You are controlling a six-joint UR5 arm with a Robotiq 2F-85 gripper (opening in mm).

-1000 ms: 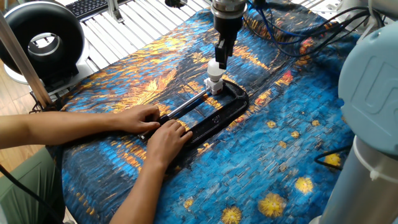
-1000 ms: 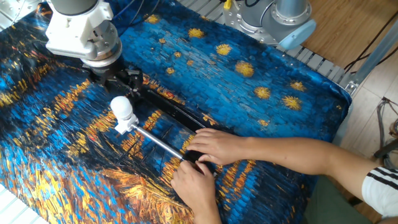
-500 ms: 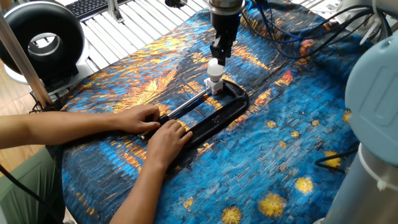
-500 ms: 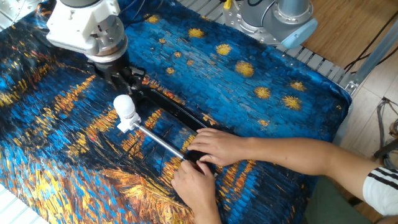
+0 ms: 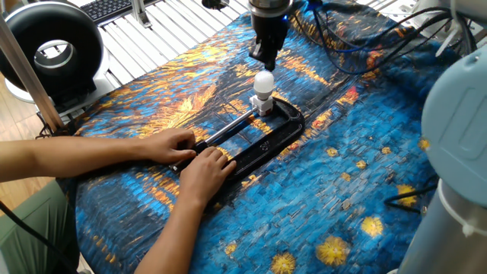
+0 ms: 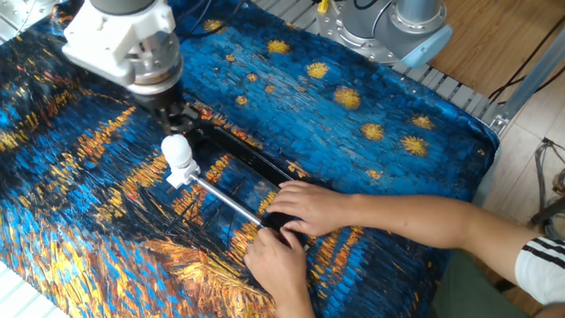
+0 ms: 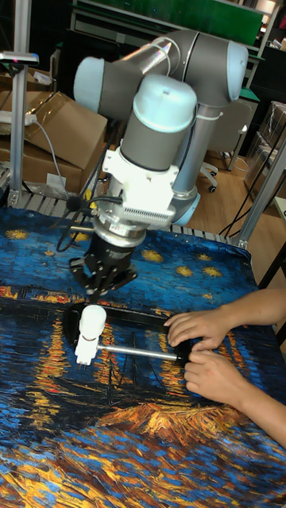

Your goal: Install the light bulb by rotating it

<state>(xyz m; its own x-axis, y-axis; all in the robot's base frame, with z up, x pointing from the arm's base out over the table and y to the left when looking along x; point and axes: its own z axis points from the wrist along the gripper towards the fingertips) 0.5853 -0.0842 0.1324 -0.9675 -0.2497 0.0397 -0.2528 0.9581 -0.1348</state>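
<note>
The light bulb stands upright in the small white socket block, which sits in the jaw of the black C-clamp. My gripper hangs just above the globe. It is nearly shut and apart from the bulb, with nothing between its fingers.
A person's two hands press on the clamp's screw end. The table wears a blue and orange painted cloth. A black round fan stands at the far left, and cables lie behind the arm.
My gripper was down around the bulb a second ago. It has risen clear of it and closed. The bulb, the clamp and the hands stay put.
</note>
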